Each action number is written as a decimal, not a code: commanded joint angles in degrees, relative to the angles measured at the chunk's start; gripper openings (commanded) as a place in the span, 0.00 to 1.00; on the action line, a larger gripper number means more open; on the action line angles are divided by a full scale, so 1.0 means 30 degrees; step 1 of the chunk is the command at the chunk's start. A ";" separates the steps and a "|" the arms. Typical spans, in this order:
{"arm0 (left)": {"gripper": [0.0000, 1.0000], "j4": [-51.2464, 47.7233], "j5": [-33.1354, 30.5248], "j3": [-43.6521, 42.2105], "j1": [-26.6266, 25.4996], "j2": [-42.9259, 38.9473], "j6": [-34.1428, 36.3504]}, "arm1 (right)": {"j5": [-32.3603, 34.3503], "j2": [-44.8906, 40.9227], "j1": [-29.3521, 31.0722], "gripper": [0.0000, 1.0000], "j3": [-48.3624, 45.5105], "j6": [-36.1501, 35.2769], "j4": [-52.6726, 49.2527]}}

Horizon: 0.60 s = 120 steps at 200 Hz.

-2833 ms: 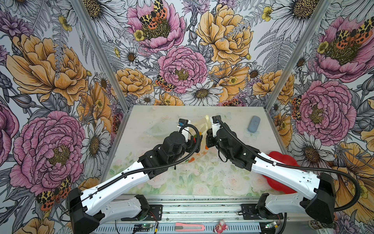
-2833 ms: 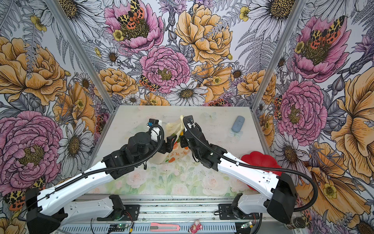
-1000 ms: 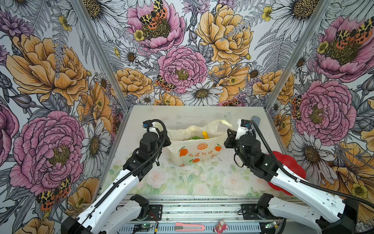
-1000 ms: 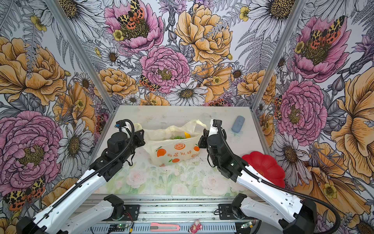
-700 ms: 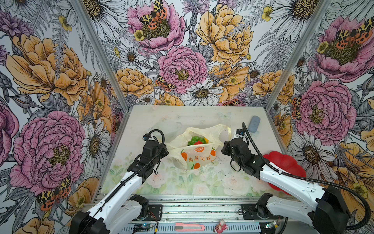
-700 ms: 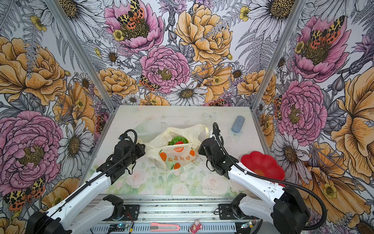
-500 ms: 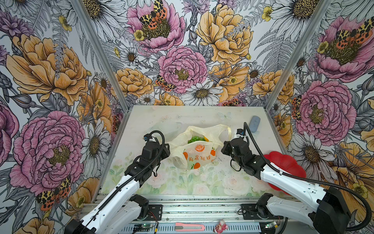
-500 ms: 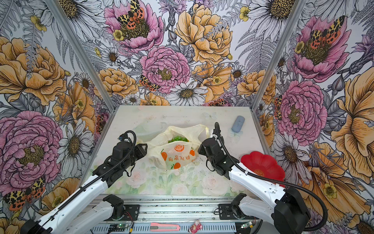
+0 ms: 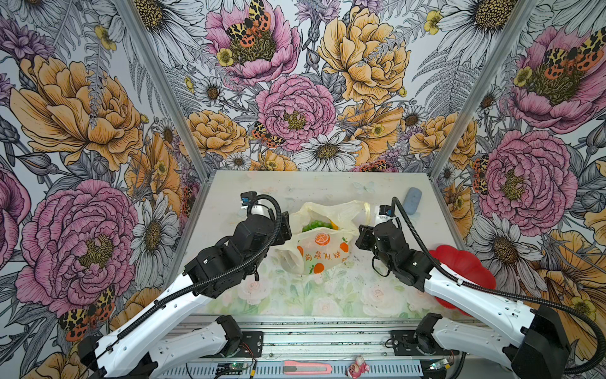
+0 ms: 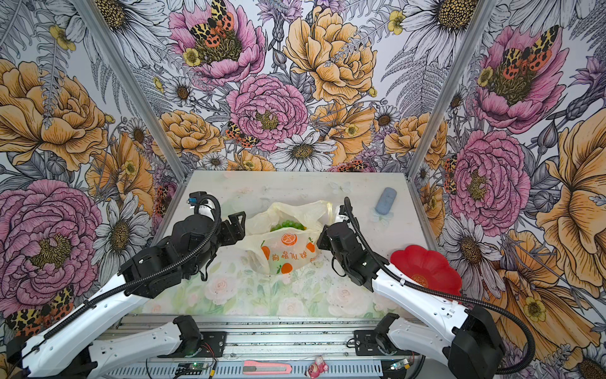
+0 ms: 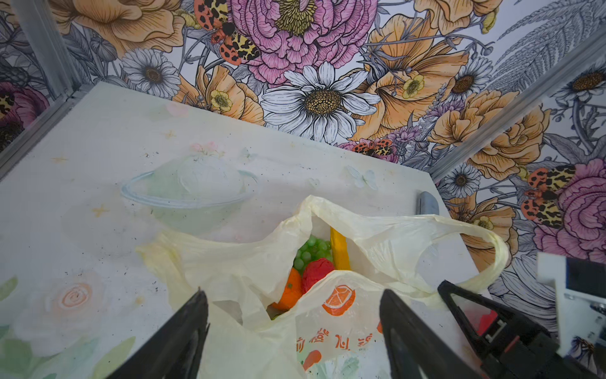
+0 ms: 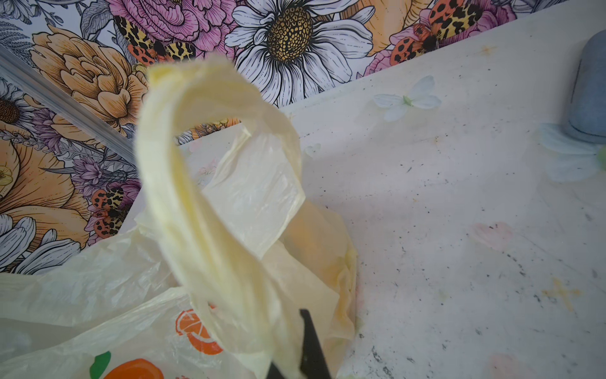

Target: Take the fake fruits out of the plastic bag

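The plastic bag [image 9: 324, 252] [image 10: 288, 252] sits slumped on the table with its mouth open upward. Fake fruits lie inside it: green grapes [image 11: 311, 251] [image 9: 314, 225], a yellow banana [image 11: 339, 249], a red piece [image 11: 316, 274] and an orange [image 11: 292, 288]. My left gripper [image 11: 294, 292] [image 9: 283, 229] is open at the bag's left side, its fingers [image 11: 196, 315] wide apart over crumpled film. My right gripper [image 12: 295, 344] [image 9: 360, 236] is shut on the bag's right loop handle [image 12: 183, 183], which stands up in front of the right wrist camera.
A red flower-shaped plate [image 9: 465, 262] [image 10: 423, 265] lies at the right, partly under my right arm. A grey-blue block [image 9: 412, 200] [image 12: 587, 85] rests at the back right. A ringed planet printed on the table top shows behind the bag to the left.
The bag, stretched between both grippers a second ago, has come down and slumped. My left gripper is still open. The right one keeps its hold.
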 commanded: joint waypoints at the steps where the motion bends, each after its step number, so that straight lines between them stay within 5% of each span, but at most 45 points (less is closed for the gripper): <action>1: 0.82 -0.1377 -0.1669 0.2052 -0.1442 0.1703 0.1132 | 0.0461 -0.0001 0.0243 0.00 0.0771 -0.0518 0.0375; 35: 0.82 -0.2613 0.0307 0.3957 -0.0721 0.6061 0.0780 | 0.0789 -0.0253 0.0478 0.00 0.0796 -0.0813 0.0384; 66: 0.87 -0.3789 0.0016 0.4570 0.0236 0.9421 0.0205 | 0.0937 -0.0587 0.0769 0.00 0.0683 -0.1126 0.0382; 120: 0.91 -0.3813 0.0832 0.3022 0.3075 1.1409 0.0012 | 0.1303 -0.1109 0.1034 0.00 0.0364 -0.1723 0.0399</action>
